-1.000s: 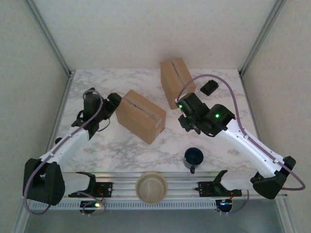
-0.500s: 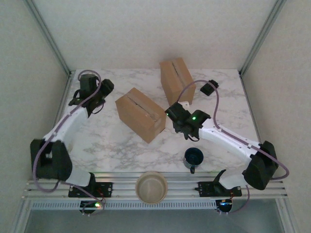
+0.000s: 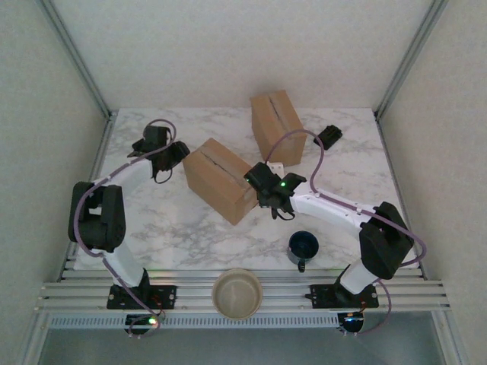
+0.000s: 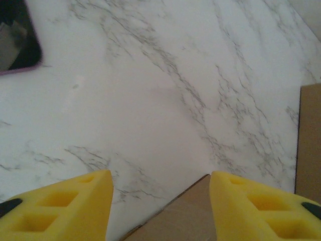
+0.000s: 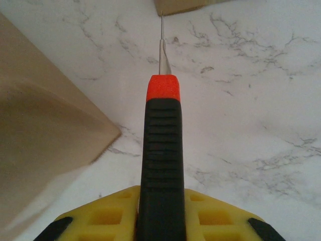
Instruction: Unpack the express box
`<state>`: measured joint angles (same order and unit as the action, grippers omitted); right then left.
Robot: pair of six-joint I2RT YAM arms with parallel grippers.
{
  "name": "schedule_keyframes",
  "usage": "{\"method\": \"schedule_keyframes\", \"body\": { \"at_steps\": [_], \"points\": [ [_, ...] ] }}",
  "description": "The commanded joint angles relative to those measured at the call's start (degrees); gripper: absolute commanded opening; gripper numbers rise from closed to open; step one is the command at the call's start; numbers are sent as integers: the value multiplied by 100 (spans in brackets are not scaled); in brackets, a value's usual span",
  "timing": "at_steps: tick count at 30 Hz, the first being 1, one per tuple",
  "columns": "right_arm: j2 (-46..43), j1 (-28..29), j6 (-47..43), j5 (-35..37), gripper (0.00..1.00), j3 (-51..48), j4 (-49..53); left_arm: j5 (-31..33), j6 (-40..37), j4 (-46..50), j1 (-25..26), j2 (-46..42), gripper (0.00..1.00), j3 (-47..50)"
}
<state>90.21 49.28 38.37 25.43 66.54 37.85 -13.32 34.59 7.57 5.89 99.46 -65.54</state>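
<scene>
Two grips: right gripper [image 5: 160, 208] clamps the knife [image 5: 161, 130]; left gripper [image 4: 160, 201], jaws apart, straddles the box [image 4: 175, 223] corner, stiff, likely light cardboard.

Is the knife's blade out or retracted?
Out: a thin metal blade sticks out past the orange tip of the knife, held in the right gripper.

Top view: even, soft overhead light, rather dim and grey, with short soft-edged shadows beside the nearer box [image 3: 221, 180] on the worktop [image 3: 183, 228]. My left wrist view is bright and slightly soft, my yellow fingers [image 4: 60, 211] at the bottom edge blurred. My right wrist view holds the knife [image 5: 161, 150] sharp, while the same box at left is out of focus and casts a diffuse shadow.
</scene>
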Motion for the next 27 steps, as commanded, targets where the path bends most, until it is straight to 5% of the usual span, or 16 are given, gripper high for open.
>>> {"method": "schedule_keyframes", "body": {
  "at_steps": [1,11,27],
  "points": [
    [-28,-73,129,58,0,181,-274,-102,-145,90,245,-248,53,-19],
    [-147,-285,107,-216,0,15,-507,305,91,-54,439,-621,55,545],
    [-595,-67,389,-181,0,-396,-412,773,31,92,404,-109,63,-521]
  ]
}}
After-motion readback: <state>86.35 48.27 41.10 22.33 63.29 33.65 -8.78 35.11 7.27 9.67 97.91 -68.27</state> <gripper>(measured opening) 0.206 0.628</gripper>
